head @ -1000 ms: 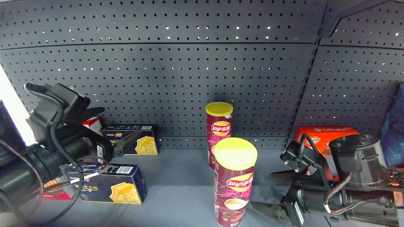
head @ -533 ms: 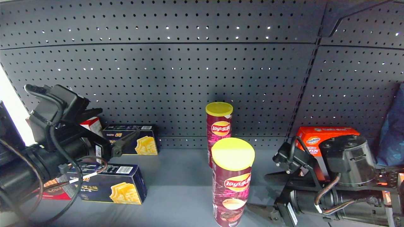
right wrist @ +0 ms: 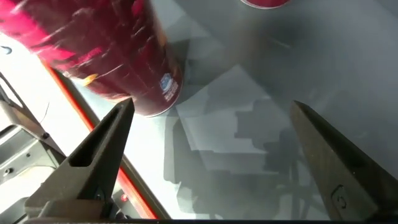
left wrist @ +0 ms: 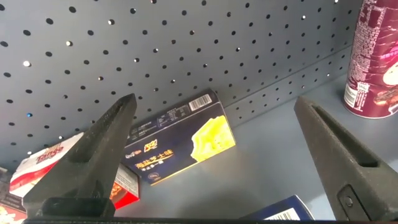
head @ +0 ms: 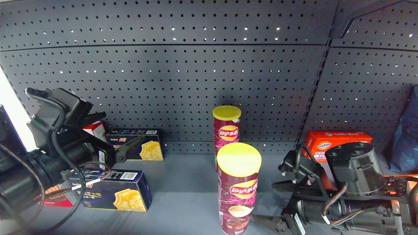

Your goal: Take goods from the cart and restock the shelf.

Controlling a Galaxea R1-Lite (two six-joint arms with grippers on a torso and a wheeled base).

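Head view: near chip can [head: 239, 189], a glossy maroon cylinder with a yellow lid, stands upright on the grey metal shelf [head: 183, 195], just left of my right gripper [head: 276, 204], which is spread wide. 
Left wrist view: left gripper [left wrist: 214, 102] is wide, holding nothing, facing the navy cracker box [left wrist: 180, 140] by the pegboard [left wrist: 186, 43]. 
Right wrist view: the can stands beside one finger, outside the gap.

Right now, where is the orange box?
In the head view, the orange box sits at the right of the shelf, back by the pegboard, beside a blue bag.
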